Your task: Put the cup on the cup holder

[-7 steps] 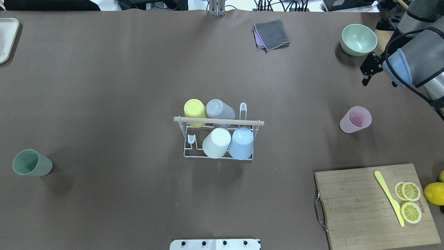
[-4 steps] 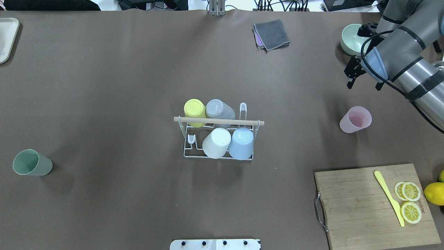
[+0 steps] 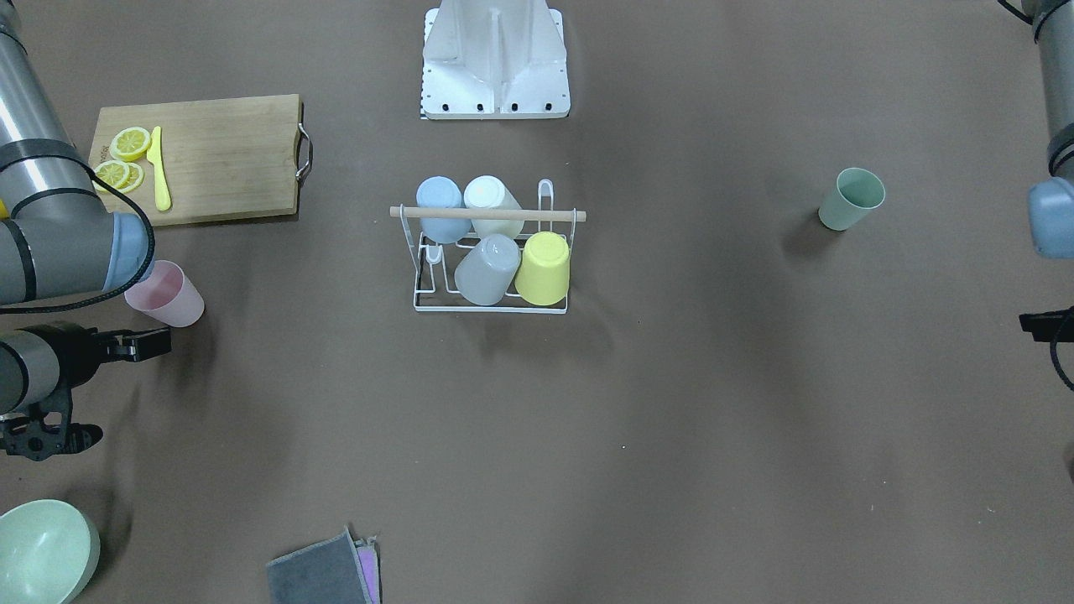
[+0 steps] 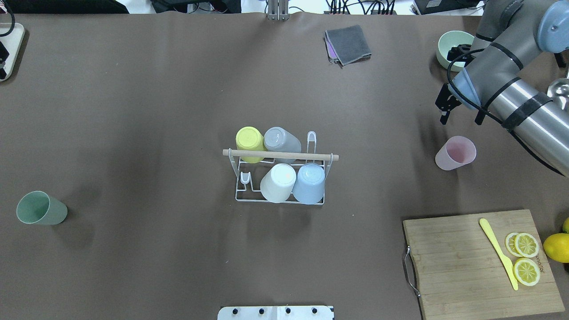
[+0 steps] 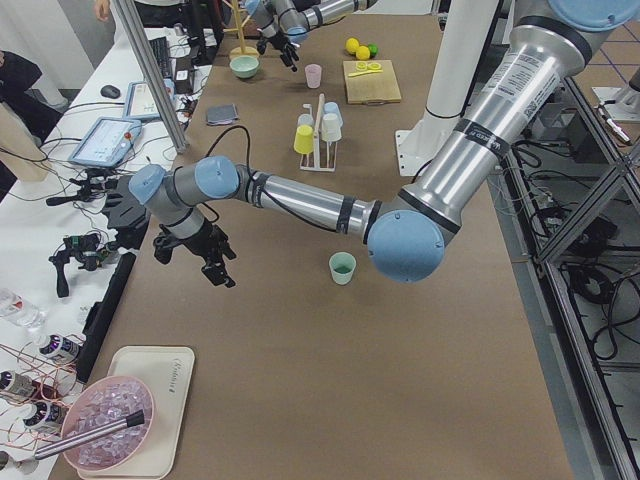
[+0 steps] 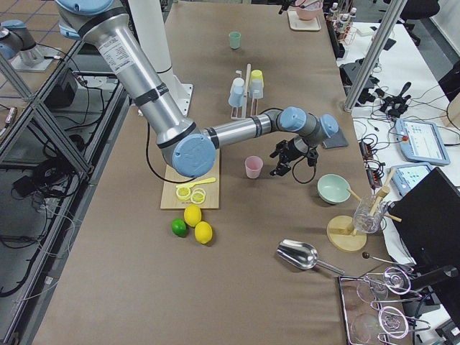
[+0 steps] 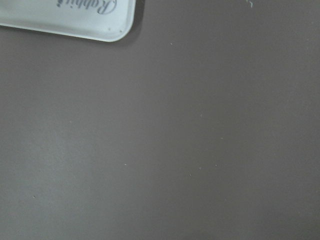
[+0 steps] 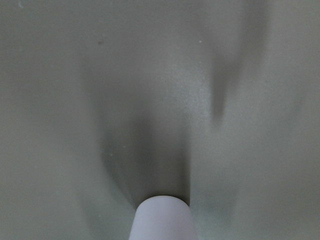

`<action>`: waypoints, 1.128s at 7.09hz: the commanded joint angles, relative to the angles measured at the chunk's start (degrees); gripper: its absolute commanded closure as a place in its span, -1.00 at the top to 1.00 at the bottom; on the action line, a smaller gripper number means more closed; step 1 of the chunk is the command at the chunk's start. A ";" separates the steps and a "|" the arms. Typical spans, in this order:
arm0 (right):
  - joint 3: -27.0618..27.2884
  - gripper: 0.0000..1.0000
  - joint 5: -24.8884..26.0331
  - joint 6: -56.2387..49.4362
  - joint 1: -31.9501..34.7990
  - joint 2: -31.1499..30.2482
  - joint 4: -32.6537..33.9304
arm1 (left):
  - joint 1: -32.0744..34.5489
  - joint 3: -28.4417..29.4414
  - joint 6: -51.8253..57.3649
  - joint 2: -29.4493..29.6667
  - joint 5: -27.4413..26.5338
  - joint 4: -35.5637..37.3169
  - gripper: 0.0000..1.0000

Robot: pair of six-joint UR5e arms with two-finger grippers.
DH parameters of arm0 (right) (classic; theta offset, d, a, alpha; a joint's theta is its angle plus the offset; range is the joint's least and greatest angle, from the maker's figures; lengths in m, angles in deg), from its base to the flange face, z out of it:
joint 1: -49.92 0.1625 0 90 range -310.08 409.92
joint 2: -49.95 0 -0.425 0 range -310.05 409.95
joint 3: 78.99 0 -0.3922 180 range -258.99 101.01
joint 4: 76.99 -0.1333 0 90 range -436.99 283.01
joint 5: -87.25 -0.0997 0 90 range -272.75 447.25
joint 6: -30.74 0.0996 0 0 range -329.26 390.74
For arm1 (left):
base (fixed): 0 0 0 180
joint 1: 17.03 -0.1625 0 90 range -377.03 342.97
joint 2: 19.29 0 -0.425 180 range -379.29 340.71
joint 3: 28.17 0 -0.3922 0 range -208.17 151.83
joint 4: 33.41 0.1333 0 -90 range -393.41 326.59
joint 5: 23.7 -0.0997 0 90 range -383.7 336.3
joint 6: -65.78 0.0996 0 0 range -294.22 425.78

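Note:
The white wire cup holder (image 4: 280,155) with its wooden rod stands at mid-table and carries a yellow, a grey, a white and a blue cup upside down; it also shows in the front view (image 3: 487,214). A pink cup (image 4: 455,153) stands upright at the right. A green cup (image 4: 41,209) stands at the left. My right gripper (image 4: 460,120) hangs open and empty just beyond the pink cup, whose base shows at the bottom of the right wrist view (image 8: 162,220). My left gripper (image 5: 195,262) is open and empty at the far left, beyond the green cup (image 5: 342,267).
A wooden cutting board (image 4: 458,262) with lemon slices and a yellow knife lies at the near right. A green bowl (image 4: 444,46) sits behind my right arm, a grey cloth (image 4: 348,44) at the far middle and a white tray (image 4: 13,40) at the far left.
My right arm has swung in from the right edge, and its gripper has moved left and nearer to the pink cup. A bit of the left gripper has come into view at the far left.

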 commanded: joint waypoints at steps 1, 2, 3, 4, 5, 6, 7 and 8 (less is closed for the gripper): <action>-3.05 0.98 0.07 -0.21 -0.75 0.14 0.15 | -5.25 0.11 0.02 -1.79 6.69 4.18 0.93; -3.24 0.96 0.07 -1.34 -1.19 0.40 2.06 | -7.53 0.11 0.02 -1.98 9.44 5.16 0.93; -3.32 0.96 0.07 -2.49 -1.45 1.44 5.13 | -9.30 0.02 0.02 -2.77 11.73 5.60 0.93; -3.41 0.96 -0.02 -2.50 -1.80 1.89 5.77 | -11.14 0.02 0.98 -3.73 12.97 6.22 0.93; -3.33 0.96 -0.54 -2.41 -2.50 1.89 5.95 | -12.73 -0.50 6.56 -4.00 12.98 12.14 0.93; -3.41 0.96 -1.59 -2.41 -3.29 1.81 6.04 | -13.79 -1.55 13.23 -4.61 12.89 20.03 0.93; -3.59 0.96 -2.29 -2.50 -3.65 1.72 7.26 | -14.67 -2.52 14.95 -5.84 12.89 22.20 0.93; -3.76 0.96 -2.39 -2.58 -4.17 1.54 7.27 | -15.46 -2.61 15.05 -6.46 12.80 22.22 0.93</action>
